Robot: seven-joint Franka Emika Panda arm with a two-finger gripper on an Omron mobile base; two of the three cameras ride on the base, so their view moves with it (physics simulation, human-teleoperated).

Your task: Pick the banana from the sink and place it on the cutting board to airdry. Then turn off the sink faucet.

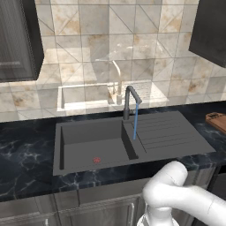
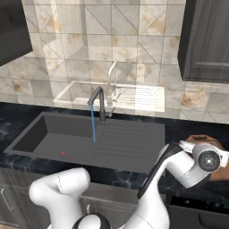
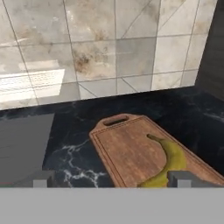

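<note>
Lying on cutting board (image 3: 131, 153): banana (image 3: 168, 164); gripper (image 3: 111, 179) open above.

You've got beige marbled wall tiles (image 1: 88, 39) past the fingertips, black marble counter (image 3: 70, 153) below, dark cabinets (image 1: 17, 39) up top.

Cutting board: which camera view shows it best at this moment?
The hand view. There the cutting board lies nearly whole on the dark counter, handle slot toward the wall, with the banana resting on it. The left base view catches a corner at its right edge; in the right base view the arm covers most of it.
</note>
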